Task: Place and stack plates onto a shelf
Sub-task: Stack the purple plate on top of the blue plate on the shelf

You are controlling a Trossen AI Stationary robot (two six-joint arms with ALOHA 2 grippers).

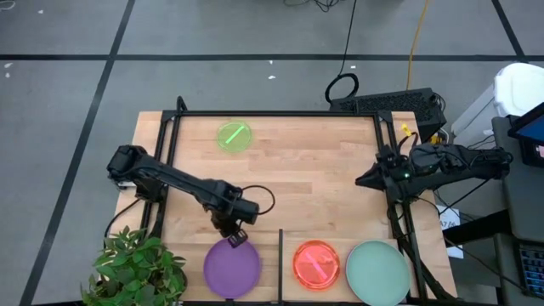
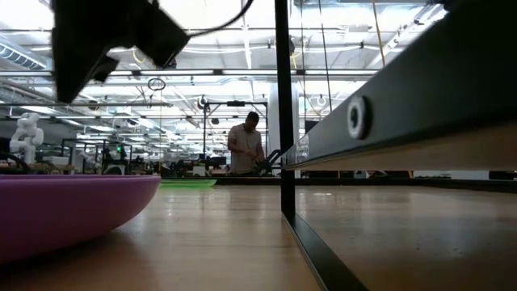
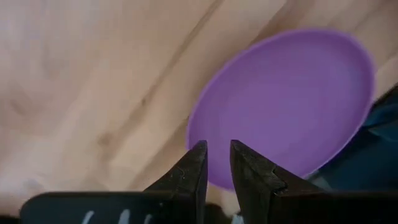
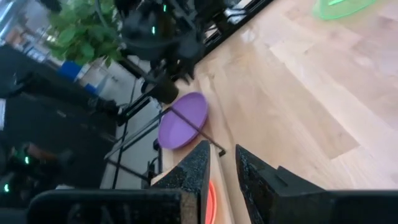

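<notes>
Nearby, plant (image 1: 136,268) beside purple plate (image 1: 231,268).

Occlusions and cut-offs, several views

The round purple plastic plate (image 1: 231,268) is partly covered by the left gripper in the high view, whose lower edge clips the pale teal plate (image 1: 377,274); in the low view only a blurred rim section (image 2: 65,212) is seen. The translucent green plate (image 4: 341,7) is cropped in the right wrist view.
</notes>
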